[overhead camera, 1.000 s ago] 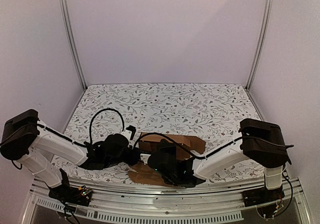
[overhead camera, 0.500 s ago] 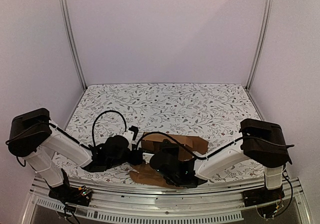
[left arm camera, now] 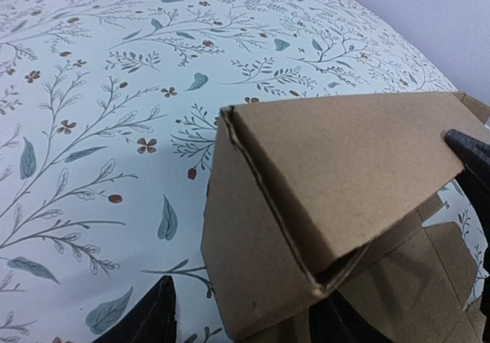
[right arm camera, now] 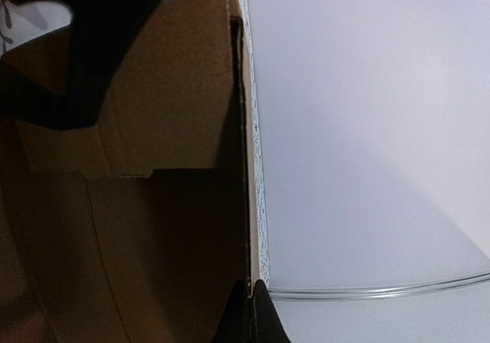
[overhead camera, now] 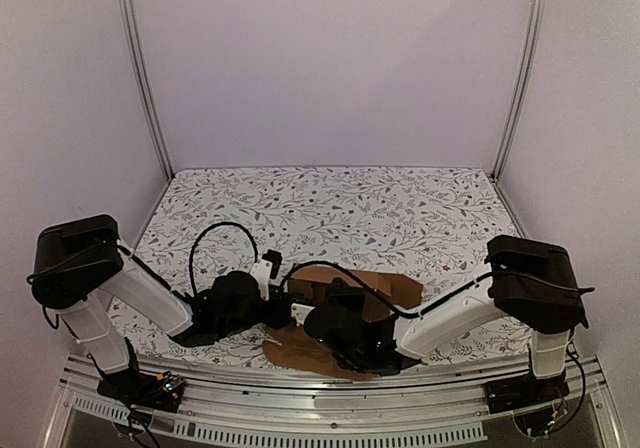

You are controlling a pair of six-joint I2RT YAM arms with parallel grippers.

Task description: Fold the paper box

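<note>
Item count: one paper box, plain brown cardboard, partly folded. It lies on the floral-patterned counter near the front edge, between the two arms. It has a raised, creased corner, with flat flaps spread on the counter beside it.

Left end effector: the two fingers are spread apart with the raised corner between them. One finger is visibly clear of the cardboard.

Right end effector: the fingers are closed together, pinching the thin edge of one box panel.

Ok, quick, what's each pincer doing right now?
Left pincer: open, straddling the paper box corner.
Right pincer: shut on the paper box's edge.
</note>
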